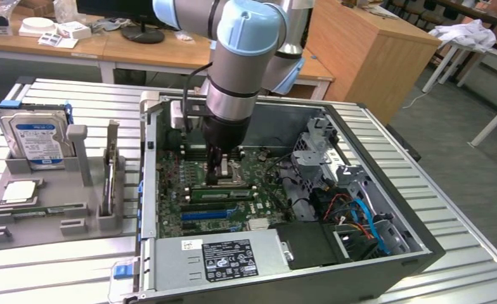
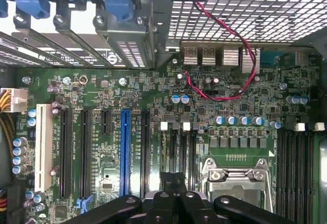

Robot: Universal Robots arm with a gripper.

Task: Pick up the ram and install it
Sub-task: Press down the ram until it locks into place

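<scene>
My gripper (image 1: 217, 180) reaches straight down into the open computer case (image 1: 418, 244), fingers shut, with its tips at the memory slots beside the silver processor socket (image 2: 237, 175). In the wrist view the shut gripper (image 2: 173, 183) sits over the black memory slots (image 2: 180, 150) with white clips. A long green stick with dark chips, the ram (image 1: 223, 189), lies along those slots right under the fingertips. The fingers do not pinch it; whether they rest on it I cannot tell.
Another green stick (image 1: 38, 209) lies on the grey holder tray (image 1: 28, 228) at the exterior view's left, beside a hard drive (image 1: 37, 136) and an upright card (image 1: 111, 171). A blue expansion slot (image 2: 125, 152), red wires (image 2: 225, 94), a power supply (image 1: 227, 259) and a drive cage (image 1: 324, 152) surround the board.
</scene>
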